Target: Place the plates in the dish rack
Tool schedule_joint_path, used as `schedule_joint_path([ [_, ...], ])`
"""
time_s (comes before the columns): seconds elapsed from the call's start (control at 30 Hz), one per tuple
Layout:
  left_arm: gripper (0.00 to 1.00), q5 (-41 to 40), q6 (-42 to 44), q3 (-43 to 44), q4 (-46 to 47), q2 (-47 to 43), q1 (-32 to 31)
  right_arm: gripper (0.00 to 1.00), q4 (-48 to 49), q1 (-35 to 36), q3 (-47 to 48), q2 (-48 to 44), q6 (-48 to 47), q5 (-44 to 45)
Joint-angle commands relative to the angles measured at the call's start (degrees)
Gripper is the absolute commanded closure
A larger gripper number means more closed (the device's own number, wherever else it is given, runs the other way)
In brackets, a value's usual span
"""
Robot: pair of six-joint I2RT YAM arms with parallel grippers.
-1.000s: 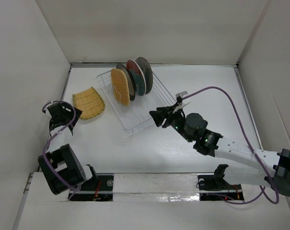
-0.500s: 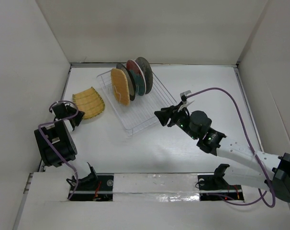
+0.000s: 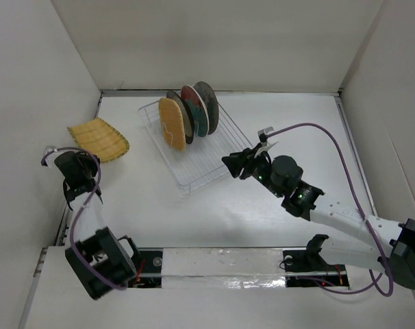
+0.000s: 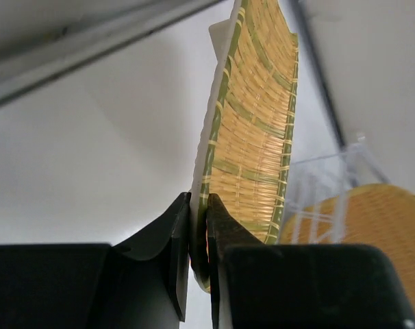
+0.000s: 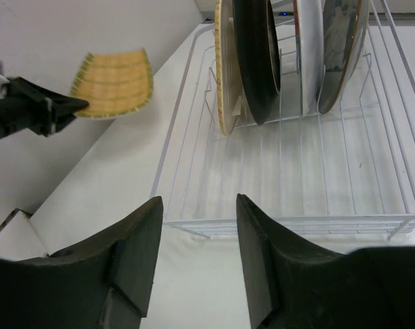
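The fan-shaped ribbed yellow plate (image 3: pixel 98 138) is off the table at the far left, held on edge. My left gripper (image 3: pixel 86 156) is shut on its green-edged rim (image 4: pixel 199 226); the woven face (image 4: pixel 255 137) rises above the jaws. The right wrist view shows this plate (image 5: pixel 115 83) too. The clear dish rack (image 3: pixel 194 161) holds the other plates upright: round yellow (image 3: pixel 172 123), dark (image 3: pixel 182 115), red with teal (image 3: pixel 196 110) and silver (image 3: pixel 207 103). My right gripper (image 3: pixel 227 165) hovers open and empty at the rack's near right corner (image 5: pixel 276 223).
White walls close in the table on the left, back and right; the held plate is close to the left wall. The rack's front half (image 5: pixel 310 171) holds no plates. The right arm's purple cable (image 3: pixel 317 130) loops over the table's right side.
The left gripper closed on the fan-shaped plate and lifted it off the table, up and to the left. The right gripper shifted slightly beside the rack and stays open.
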Motion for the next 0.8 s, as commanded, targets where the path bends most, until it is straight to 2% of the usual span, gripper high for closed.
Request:
schedule_joint_path([
  [0.0, 1.0, -1.5, -1.6, -0.5, 2.4, -12.3, -2.0, 0.55, 0.2, -0.2, 5.1, 0.7, 0.2, -3.3],
  [0.03, 1.0, -0.4, -2.2, -1.1, 2.7, -14.0, -2.0, 0.64, -0.1, -0.2, 5.9, 1.1, 0.2, -4.0],
  [0.07, 1.0, 0.5, -3.0, -0.9, 2.5, -15.7, -3.4, 0.98, -0.6, -0.2, 7.9, 2.2, 0.4, -4.9],
  [0.23, 1.0, -0.4, -0.2, 4.5, -1.5, -24.1, -10.6, 1.0, -1.0, 0.3, 14.7, 7.2, 2.3, -11.8],
  [0.27, 1.0, 0.3, 0.1, 5.8, -1.6, -25.2, -11.7, 0.94, -1.0, 0.3, 16.1, 8.5, 3.1, -12.7],
  [0.33, 1.0, 4.9, 0.1, 6.5, -1.1, -26.9, -15.0, 0.66, -0.9, 0.3, 20.8, 12.5, 3.8, -14.8],
  [0.37, 1.0, 7.2, -0.1, 6.3, 0.8, -27.3, -16.0, 0.35, -0.2, 0.3, 22.2, 13.8, 4.5, -15.1],
  [0.4, 1.0, 9.4, -1.2, 6.2, 1.9, -28.0, -18.0, 0.23, 0.7, 0.3, 23.4, 15.3, 4.9, -15.4],
  [0.47, 1.0, 15.5, -2.9, 5.4, 5.9, -29.1, -19.9, 0.05, -0.4, 0.3, 28.4, 20.1, 5.4, -15.1],
  [0.53, 1.0, 19.3, -5.4, 5.1, 8.1, -29.5, -22.9, 0.02, -1.1, -0.5, 31.3, 22.9, 5.9, -13.6],
  [0.77, 1.0, 26.3, -12.9, 1.6, 18.5, -29.8, -29.4, 0.02, -2.0, -1.8, 37.0, 29.4, 8.1, -12.9],
])
